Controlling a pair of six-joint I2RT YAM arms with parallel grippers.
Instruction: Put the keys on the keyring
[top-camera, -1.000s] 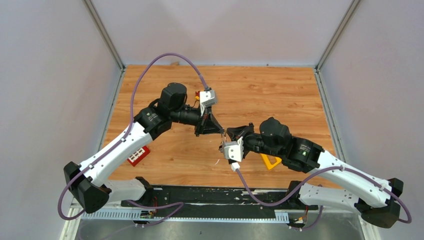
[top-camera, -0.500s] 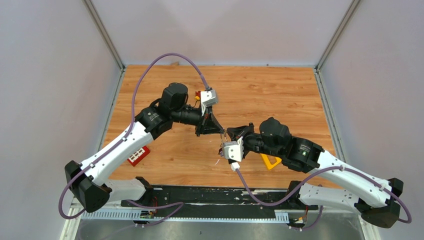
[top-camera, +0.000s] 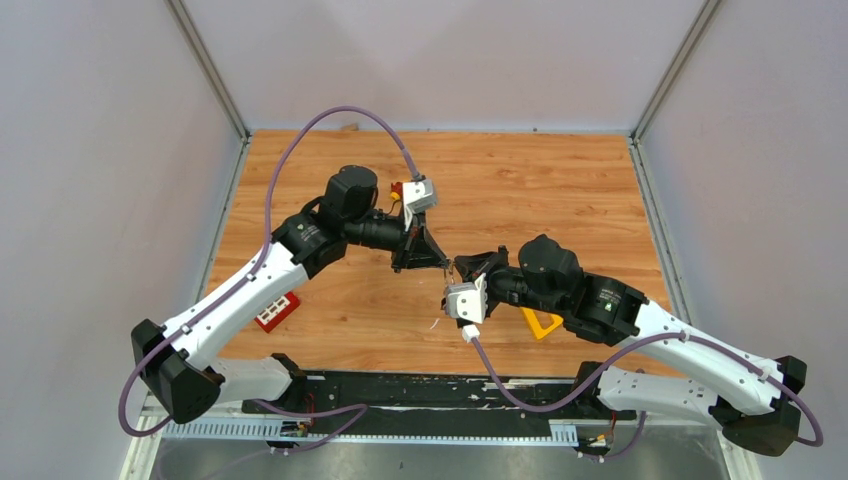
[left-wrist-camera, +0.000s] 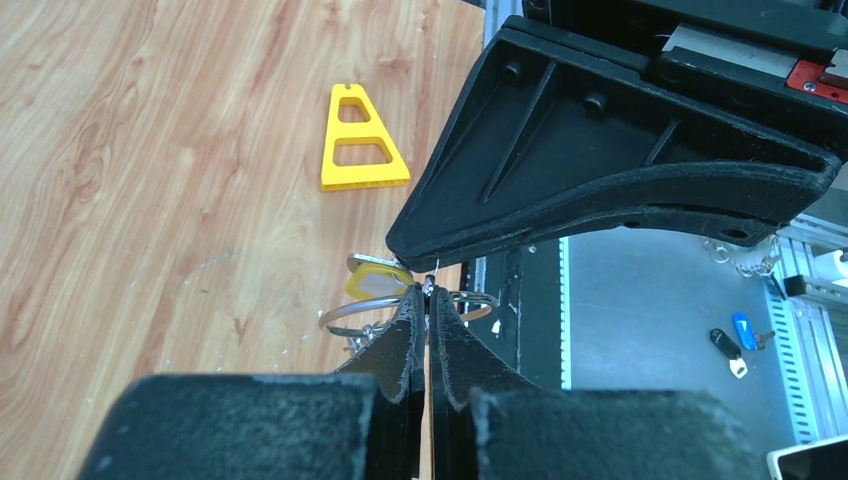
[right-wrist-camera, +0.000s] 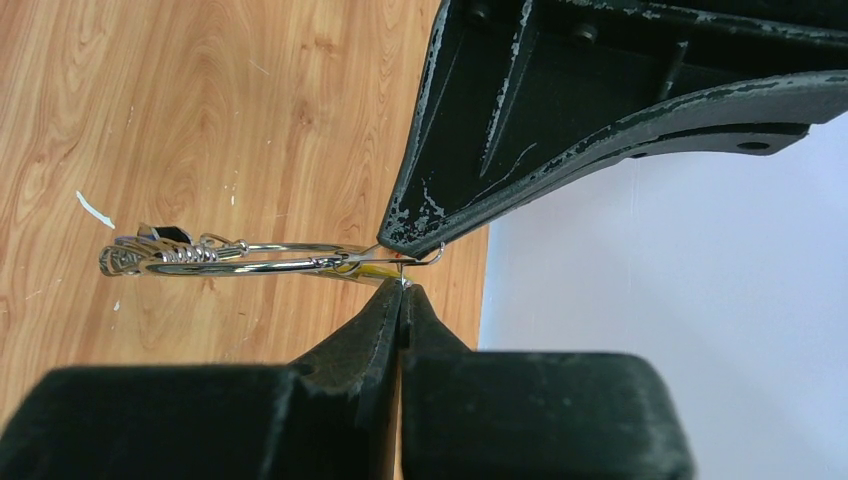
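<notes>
Keyring (right-wrist-camera: 270, 266) with keys (right-wrist-camera: 150, 255) | left jaws clamped on it | right jaws together alongside | yellow triangle (left-wrist-camera: 365, 178) nearby

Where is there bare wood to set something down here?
Bare: the far right quarter of the table, beyond the right arm; the far left corner, behind the left arm. Tight: mid-table, where left gripper and right gripper meet at the keyring; the red block and yellow triangle crowd the near edge.

Wooden table (top-camera: 560, 180), pale grey walls (top-camera: 100, 150).
</notes>
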